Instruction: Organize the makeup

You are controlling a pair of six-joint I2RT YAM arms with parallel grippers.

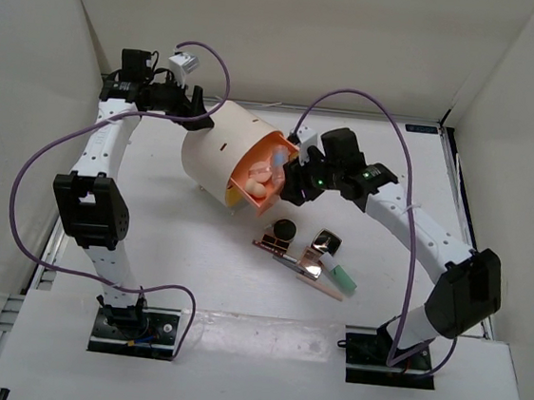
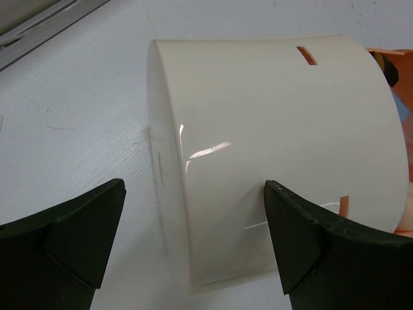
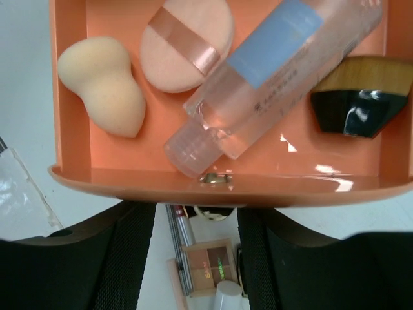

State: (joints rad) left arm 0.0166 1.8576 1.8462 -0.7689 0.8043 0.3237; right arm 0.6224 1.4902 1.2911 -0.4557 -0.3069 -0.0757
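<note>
A cream cylinder organiser [image 1: 220,147] lies on its side with its orange drawer [image 1: 260,175] pulled out. The drawer [image 3: 71,129] holds a peach sponge [image 3: 103,87], a round puff [image 3: 187,42], a clear bottle [image 3: 271,71] and a brush [image 3: 361,97]. My right gripper [image 1: 293,179] is half open, its fingers [image 3: 129,258] either side of the drawer's knob [image 3: 216,210]. My left gripper [image 1: 197,107] is open at the cylinder's rear end [image 2: 271,129], one finger [image 2: 297,245] against its wall. On the table lie a black compact [image 1: 285,230], a square compact [image 1: 327,241], a mint tube [image 1: 340,275] and pencils [image 1: 285,256].
A rose-gold palette [image 3: 210,265] lies below the drawer front beside the pencils [image 3: 177,245]. White walls enclose the table on the left, back and right. My left arm's white wrist camera [image 1: 183,61] sits at the back left. Purple cables loop above both arms.
</note>
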